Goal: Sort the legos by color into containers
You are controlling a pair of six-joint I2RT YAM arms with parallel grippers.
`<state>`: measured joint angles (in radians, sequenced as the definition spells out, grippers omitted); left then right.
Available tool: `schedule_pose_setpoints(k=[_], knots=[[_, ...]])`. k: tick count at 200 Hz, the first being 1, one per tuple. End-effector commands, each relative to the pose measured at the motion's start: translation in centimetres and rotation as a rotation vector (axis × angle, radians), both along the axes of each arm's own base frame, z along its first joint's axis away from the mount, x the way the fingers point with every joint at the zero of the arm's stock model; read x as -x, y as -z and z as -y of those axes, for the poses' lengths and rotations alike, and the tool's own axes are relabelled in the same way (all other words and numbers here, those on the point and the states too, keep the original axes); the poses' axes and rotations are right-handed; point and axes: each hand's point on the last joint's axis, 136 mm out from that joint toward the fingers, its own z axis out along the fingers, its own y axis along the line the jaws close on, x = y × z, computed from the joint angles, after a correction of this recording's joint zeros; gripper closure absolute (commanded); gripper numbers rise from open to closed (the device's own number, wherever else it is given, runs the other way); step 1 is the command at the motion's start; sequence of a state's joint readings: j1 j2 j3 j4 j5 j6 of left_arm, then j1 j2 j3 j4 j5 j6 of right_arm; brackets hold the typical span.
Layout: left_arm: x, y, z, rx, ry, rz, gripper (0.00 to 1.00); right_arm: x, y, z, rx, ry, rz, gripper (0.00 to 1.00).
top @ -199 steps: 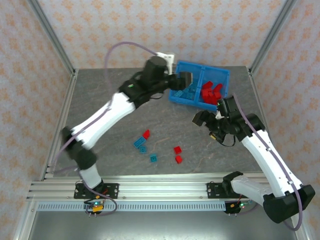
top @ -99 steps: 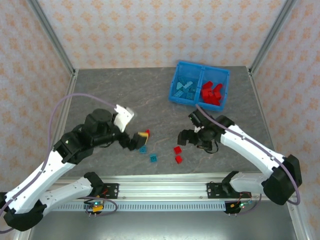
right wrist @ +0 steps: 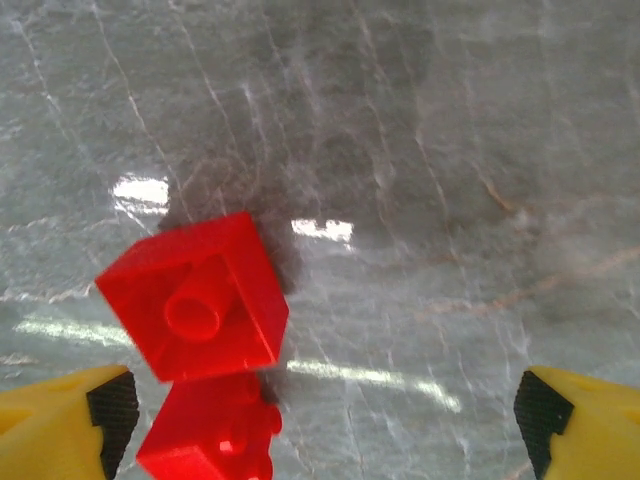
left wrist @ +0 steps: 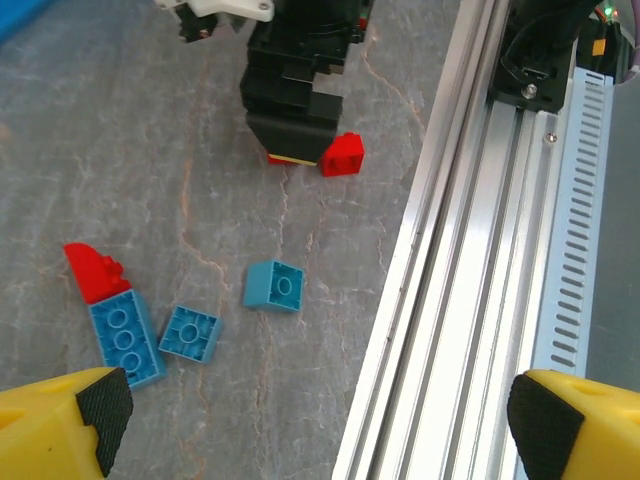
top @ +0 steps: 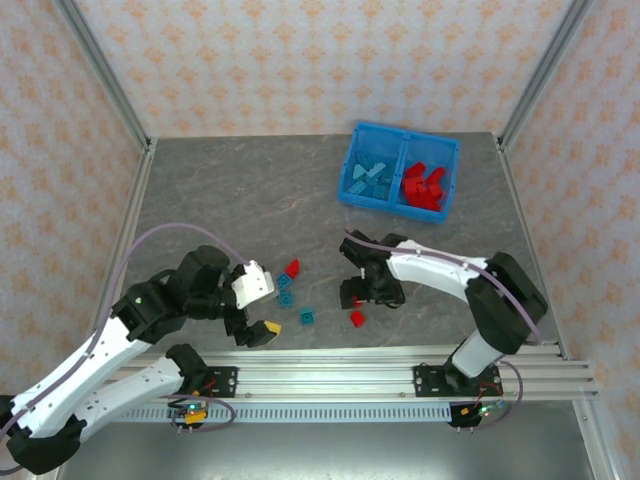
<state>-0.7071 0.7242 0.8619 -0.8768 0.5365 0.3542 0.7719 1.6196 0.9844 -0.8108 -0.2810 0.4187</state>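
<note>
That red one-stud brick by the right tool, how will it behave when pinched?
Likely stiff: the one-stud red brick looks like hard plastic. Its glossy faces may slip. Squat, it should slide, not roll, perhaps nudging the other red brick beside it.

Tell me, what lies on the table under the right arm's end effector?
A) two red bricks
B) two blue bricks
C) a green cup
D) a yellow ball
A: the right wrist view shows two red bricks close together on the grey table, just below the open right end effector.
</note>
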Motion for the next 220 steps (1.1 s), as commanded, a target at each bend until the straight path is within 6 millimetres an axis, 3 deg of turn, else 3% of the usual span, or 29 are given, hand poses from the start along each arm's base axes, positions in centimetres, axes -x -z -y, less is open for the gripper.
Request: schedule_pose_setpoints(k=[1, 29, 77, 118, 177, 220], knots=[[-0.4, -0.5, 0.8, 0.031, 0.021, 0.031, 0.0, -1.8, -0.1, -2.5, -0.048, -0.038, 0.023, 0.06], [-0.6, -0.2, 0.2, 0.005, 0.0, 0.044, 0.0, -2.6, 0.8, -3.2, -0.038, -0.036, 0.022, 0.13], [-1.3, 0.0, -0.1, 0.004, -0.044, 0.067, 0.0, -2.4, 2.1, -2.0, 0.049, -0.035, 0.003, 0.42], [-1.7, 0.1, -0.1, 0.007, -0.059, 0.077, 0.0, -1.9, 1.8, -1.6, 0.039, 0.015, 0.011, 0.57], [-1.5, -0.1, -0.1, 0.018, -0.06, 0.078, 0.0, -4.0, -2.4, -2.0, -0.051, 0.146, 0.151, 0.63], [-1.9, -2.0, 0.2, 0.062, -0.069, 0.12, 0.0, -7.2, -7.4, -0.4, -0.123, 0.295, 0.286, 0.66]])
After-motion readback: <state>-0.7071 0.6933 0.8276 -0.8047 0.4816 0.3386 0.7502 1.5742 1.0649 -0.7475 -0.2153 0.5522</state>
